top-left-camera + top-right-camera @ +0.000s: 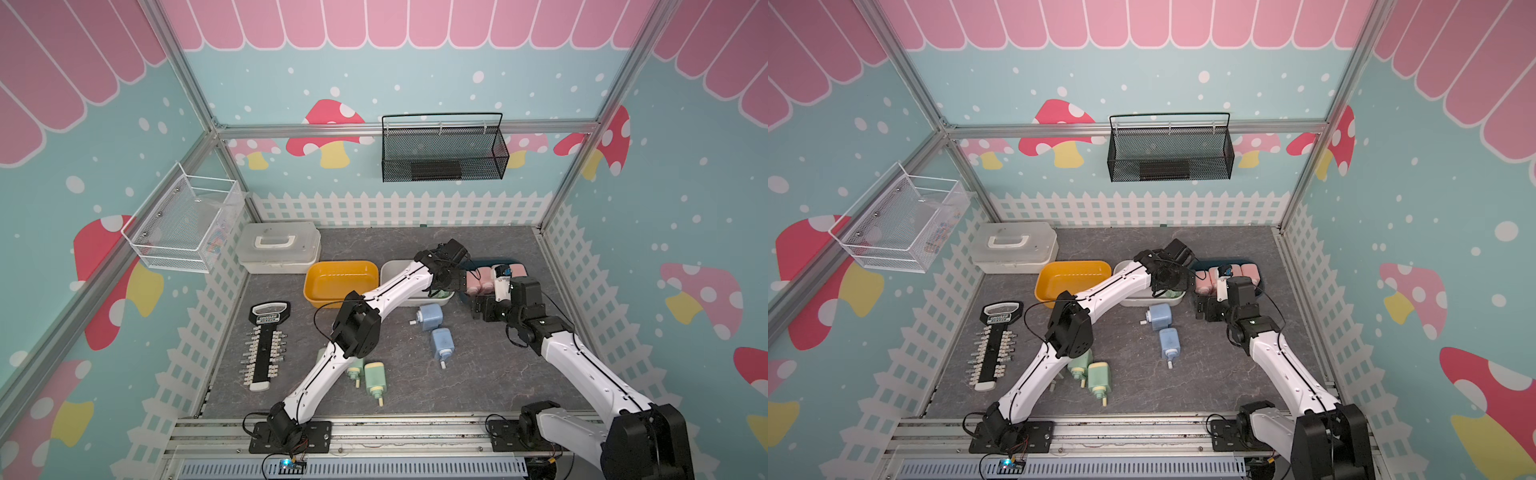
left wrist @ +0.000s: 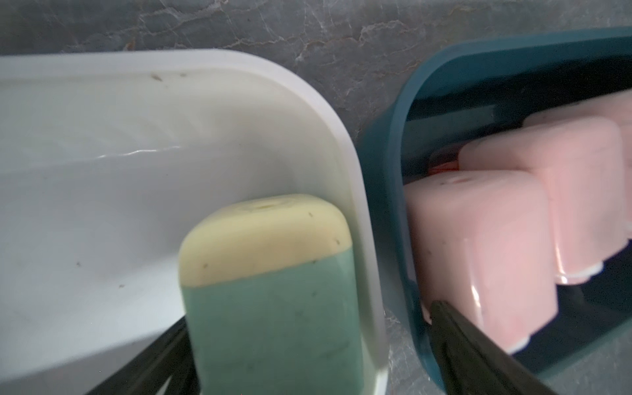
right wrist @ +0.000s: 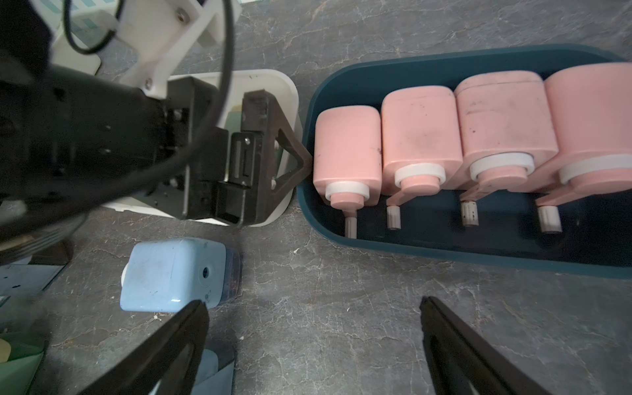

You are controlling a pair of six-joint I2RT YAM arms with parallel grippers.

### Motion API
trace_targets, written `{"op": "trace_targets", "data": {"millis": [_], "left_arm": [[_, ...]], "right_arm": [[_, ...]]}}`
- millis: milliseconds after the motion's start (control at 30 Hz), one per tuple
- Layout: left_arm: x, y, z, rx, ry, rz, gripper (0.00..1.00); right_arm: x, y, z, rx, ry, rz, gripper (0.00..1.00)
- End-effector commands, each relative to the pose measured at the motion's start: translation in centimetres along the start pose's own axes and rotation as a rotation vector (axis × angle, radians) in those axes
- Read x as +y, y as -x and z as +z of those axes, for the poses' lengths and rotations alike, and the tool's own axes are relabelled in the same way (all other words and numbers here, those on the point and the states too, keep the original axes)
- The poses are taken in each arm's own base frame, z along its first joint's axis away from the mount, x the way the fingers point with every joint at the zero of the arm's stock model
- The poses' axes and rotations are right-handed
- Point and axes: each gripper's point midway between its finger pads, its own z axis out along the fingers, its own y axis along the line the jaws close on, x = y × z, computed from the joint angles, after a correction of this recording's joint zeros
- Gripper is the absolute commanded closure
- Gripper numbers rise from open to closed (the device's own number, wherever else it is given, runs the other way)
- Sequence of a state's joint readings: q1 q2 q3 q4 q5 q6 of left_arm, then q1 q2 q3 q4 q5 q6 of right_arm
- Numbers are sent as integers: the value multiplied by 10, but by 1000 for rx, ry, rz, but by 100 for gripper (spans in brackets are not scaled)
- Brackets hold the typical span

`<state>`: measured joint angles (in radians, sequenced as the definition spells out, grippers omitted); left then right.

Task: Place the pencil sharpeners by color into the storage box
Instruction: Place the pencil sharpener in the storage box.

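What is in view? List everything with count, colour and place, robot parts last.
Pink rounded plastic pencil sharpeners: four, in the teal oval plastic tray.
Green sharpener: one, in the white oval tray.
Loose green sharpeners: at least two, on the grey table, near the front.
Blue sharpeners: two, mid-table.
Yellow oval tray: one, left of the white one.
White lidded case: one, back left.
Black-and-white pegged bar tool: one, left side.
Black mesh basket: one, back wall.
White wire basket: one, left wall.
Left gripper: open around the green sharpener.
Right gripper: open, over the table by the teal tray.
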<state>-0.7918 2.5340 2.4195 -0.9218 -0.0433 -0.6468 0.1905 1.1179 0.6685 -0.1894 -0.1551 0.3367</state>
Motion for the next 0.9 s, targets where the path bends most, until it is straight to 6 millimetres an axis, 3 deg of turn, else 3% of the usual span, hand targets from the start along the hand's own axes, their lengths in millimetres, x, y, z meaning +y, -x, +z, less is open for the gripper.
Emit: {"op": "trace_targets", "data": {"millis": [0, 133, 367, 667, 867], "left_arm": [[-11, 29, -44, -80, -75, 20, 1], [-3, 29, -52, -95, -77, 21, 1], [17, 18, -37, -27, -180, -49, 1], [40, 20, -64, -94, -235, -83, 1], [45, 12, -57, -59, -264, -107, 1]], "right_arm": [[5, 1, 6, 11, 38, -19, 4], [15, 2, 17, 50, 98, -37, 6], [9, 10, 34, 96, 68, -76, 4], [9, 27, 35, 89, 52, -116, 2], [53, 33, 42, 128, 311, -95, 6]]}}
